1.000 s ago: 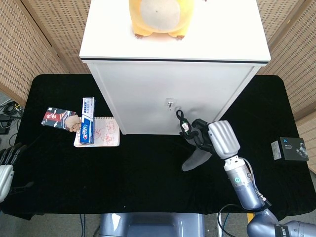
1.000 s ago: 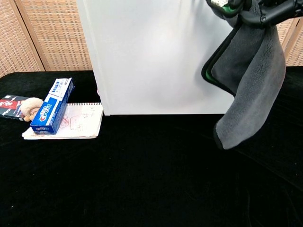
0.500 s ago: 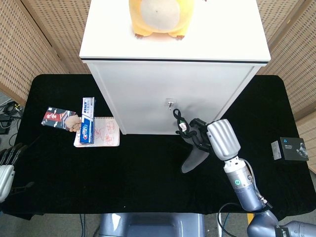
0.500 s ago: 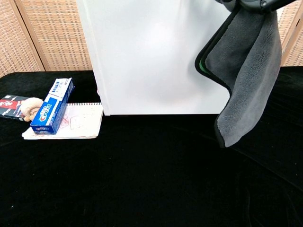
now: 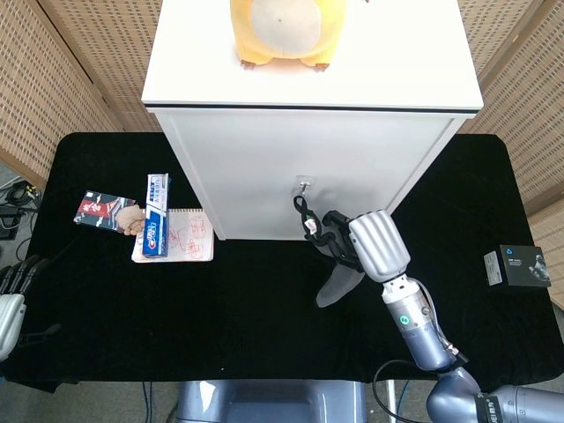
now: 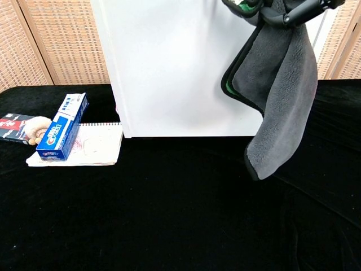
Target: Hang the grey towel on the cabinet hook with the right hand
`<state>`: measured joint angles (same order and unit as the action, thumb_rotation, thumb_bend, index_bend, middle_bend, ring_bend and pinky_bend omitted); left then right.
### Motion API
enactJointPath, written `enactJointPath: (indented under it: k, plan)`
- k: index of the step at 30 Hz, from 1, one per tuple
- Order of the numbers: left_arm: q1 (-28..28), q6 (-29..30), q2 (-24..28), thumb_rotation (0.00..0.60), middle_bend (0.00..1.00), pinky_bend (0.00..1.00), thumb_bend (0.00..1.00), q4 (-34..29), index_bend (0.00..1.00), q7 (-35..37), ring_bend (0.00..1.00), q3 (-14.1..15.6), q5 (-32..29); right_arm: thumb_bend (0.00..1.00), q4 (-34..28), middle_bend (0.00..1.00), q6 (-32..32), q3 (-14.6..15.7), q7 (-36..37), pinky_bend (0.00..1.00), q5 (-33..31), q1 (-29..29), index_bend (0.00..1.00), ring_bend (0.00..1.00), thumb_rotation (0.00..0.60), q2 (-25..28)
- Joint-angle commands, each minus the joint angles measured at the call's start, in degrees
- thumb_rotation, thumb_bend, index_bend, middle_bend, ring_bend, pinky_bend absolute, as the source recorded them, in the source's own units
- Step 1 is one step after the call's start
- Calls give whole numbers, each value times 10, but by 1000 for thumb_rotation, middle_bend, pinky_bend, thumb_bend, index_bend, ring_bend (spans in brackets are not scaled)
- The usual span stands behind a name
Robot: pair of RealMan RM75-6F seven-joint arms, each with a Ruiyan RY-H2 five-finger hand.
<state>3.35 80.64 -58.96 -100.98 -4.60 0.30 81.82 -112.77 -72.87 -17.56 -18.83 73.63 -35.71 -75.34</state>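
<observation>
Right hand [image 5: 366,247] fingers [image 5: 333,236] are curled around the grey towel [image 6: 276,96], which hangs below them against the white cabinet [image 5: 300,167] front. The towel's black loop [image 5: 301,209] extends just beyond the fingers, immediately below the cabinet hook [image 5: 304,185]. Left hand [image 5: 13,291] fingers: open.

toothpaste box [image 6: 61,128]: lettering reads "Crest" | notepad [image 6: 93,145]: red scribbles, illegible

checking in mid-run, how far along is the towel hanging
Done: the right hand has the grey towel lifted off the table. In hand: its black loop is held just below the cabinet hook. Left: slip the loop over the hook and let go.
</observation>
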Motion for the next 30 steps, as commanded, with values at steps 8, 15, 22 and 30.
enactJointPath:
  k: [8,15,22,30]
  plan:
    - [0,1,2,600,0,0,0,0,0,4,0,0,0,694,-1,1000,3,-8,-21,1000,-28,-9,781,1000,600,-7]
    - [0,-1,1,600,0,0,0,0,0,3,0,0,0,694,-6,1000,-1,-12,-16,1000,-29,-8,781,1000,600,0]
    - [0,0,0,600,0,0,0,0,0,0,0,1,1,694,-10,1000,-3,-10,-14,1000,-28,-7,781,1000,600,6]
    - [0,0,0,600,0,0,0,0,0,0,0,1,1,695,-6,1000,0,-7,-9,1000,-35,-6,781,1000,600,7]
